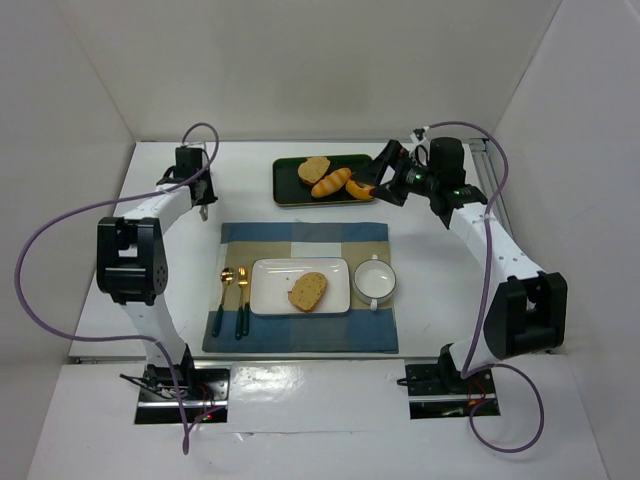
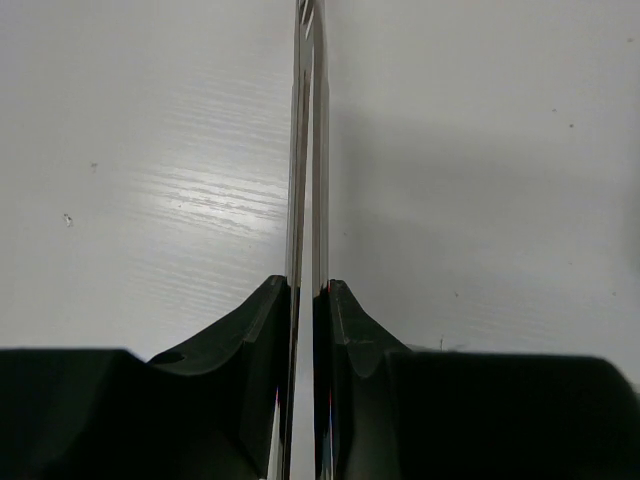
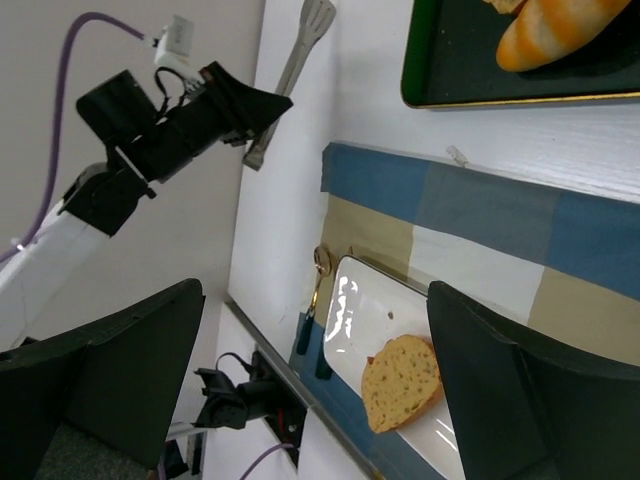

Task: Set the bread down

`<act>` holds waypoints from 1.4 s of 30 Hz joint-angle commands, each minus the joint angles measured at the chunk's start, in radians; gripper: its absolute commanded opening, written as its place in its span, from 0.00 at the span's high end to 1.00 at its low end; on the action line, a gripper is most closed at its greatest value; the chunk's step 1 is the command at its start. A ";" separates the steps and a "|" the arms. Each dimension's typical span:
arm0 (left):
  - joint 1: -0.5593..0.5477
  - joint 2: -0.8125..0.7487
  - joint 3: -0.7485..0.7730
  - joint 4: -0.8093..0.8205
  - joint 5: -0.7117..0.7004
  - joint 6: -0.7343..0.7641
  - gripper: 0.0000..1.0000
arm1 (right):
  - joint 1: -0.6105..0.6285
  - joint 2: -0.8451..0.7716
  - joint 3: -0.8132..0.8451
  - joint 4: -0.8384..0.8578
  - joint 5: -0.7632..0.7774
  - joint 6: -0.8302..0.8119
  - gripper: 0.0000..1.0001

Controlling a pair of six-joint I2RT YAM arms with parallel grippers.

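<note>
The bread (image 1: 308,291), well apart from the empty, wide right fingers (image 3: 510,380), looks light, crumbly: grip crust edges; left fingers (image 2: 250,330) clamp tongs (image 3: 296,68).

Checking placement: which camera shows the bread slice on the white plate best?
Top external: the bread lies whole and unobstructed on the white plate. Right wrist shows it closer but oblique, the plate partly behind a finger. Left wrist shows only tongs and table.
</note>
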 commanded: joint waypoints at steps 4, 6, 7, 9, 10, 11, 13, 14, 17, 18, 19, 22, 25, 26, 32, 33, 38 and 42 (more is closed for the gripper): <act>-0.057 0.068 0.060 -0.053 -0.167 0.082 0.68 | 0.003 -0.043 -0.014 0.121 -0.056 0.055 0.00; -0.057 0.087 0.060 -0.064 -0.176 0.092 0.68 | 0.003 -0.053 -0.014 0.133 -0.067 0.066 0.00; -0.057 0.087 0.060 -0.074 -0.177 0.092 0.68 | 0.003 -0.053 -0.014 0.133 -0.067 0.075 0.00; -0.057 0.097 0.048 -0.074 -0.187 0.092 0.68 | 0.003 -0.053 -0.014 0.144 -0.076 0.075 0.00; -0.057 0.097 0.038 -0.074 -0.187 0.092 0.68 | 0.003 -0.063 -0.014 0.144 -0.076 0.086 0.00; -0.057 0.107 0.038 -0.085 -0.196 0.082 0.68 | 0.003 -0.063 -0.014 0.153 -0.076 0.086 0.00; -0.057 0.117 0.038 -0.085 -0.197 0.082 0.68 | 0.003 -0.073 -0.014 0.153 -0.085 0.097 0.00; -0.057 0.126 0.038 -0.085 -0.206 0.071 0.67 | 0.003 -0.073 -0.003 0.153 -0.085 0.097 0.00; -0.057 0.152 0.049 -0.109 -0.195 0.059 0.66 | 0.003 -0.083 0.006 0.135 -0.085 0.097 0.00; -0.057 0.161 0.058 -0.119 -0.195 0.050 0.66 | 0.003 -0.093 0.006 0.124 -0.085 0.097 0.00; -0.057 0.170 0.067 -0.139 -0.195 0.039 0.66 | 0.003 -0.093 0.006 0.124 -0.085 0.097 0.00; -0.048 0.183 0.081 -0.139 -0.172 0.030 0.65 | 0.003 -0.103 0.006 0.124 -0.085 0.097 0.00; -0.038 0.201 0.106 -0.148 -0.138 0.020 0.64 | 0.003 -0.112 0.006 0.113 -0.085 0.097 0.00; -0.038 0.210 0.121 -0.148 -0.126 0.020 0.62 | 0.003 -0.121 0.006 0.113 -0.085 0.097 0.00; -0.028 0.244 0.178 -0.183 -0.094 0.020 0.60 | 0.003 -0.121 0.006 0.113 -0.085 0.097 0.00; -0.028 0.255 0.178 -0.183 -0.094 0.020 0.58 | 0.003 -0.121 0.006 0.104 -0.085 0.097 0.00; -0.009 0.275 0.210 -0.206 -0.057 0.020 0.54 | 0.003 -0.130 -0.003 0.104 -0.085 0.097 0.00; 0.000 0.295 0.219 -0.226 -0.048 0.020 0.53 | 0.003 -0.130 -0.003 0.104 -0.085 0.097 0.00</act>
